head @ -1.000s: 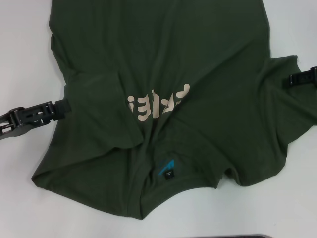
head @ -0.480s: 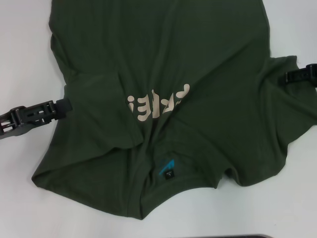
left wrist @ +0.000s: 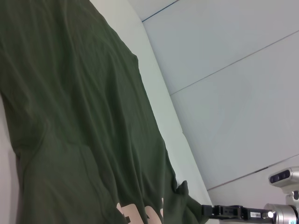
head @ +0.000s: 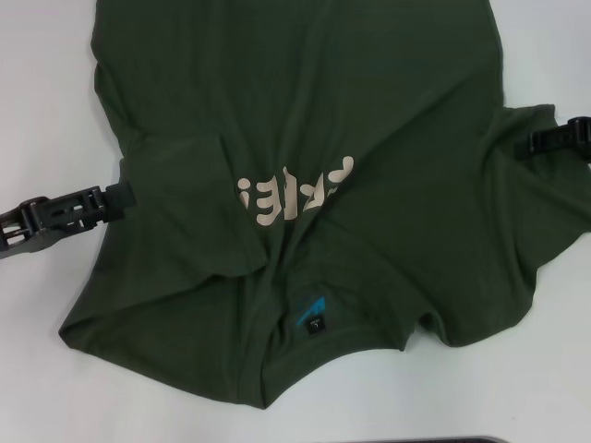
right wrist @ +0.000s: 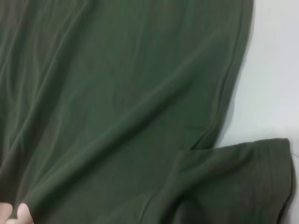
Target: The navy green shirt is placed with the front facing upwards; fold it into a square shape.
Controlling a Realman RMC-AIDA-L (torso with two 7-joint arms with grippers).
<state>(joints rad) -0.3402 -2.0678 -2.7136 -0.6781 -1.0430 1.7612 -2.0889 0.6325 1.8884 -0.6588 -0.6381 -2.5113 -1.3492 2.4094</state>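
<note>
The navy green shirt (head: 314,185) lies rumpled on the white table (head: 46,92), collar nearest the robot. The left gripper (head: 118,197) touches its left edge and the right gripper (head: 528,145) its right sleeve; finger state cannot be determined for either

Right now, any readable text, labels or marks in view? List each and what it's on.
Beige chest lettering on the navy green shirt: upside down in the head view and partly creased under; something like "RKE" shows, the whole word cannot be read.
Blue neck label inside the collar: a blue shape on black, print too small to read.
Left gripper, right gripper: no markings legible.
</note>
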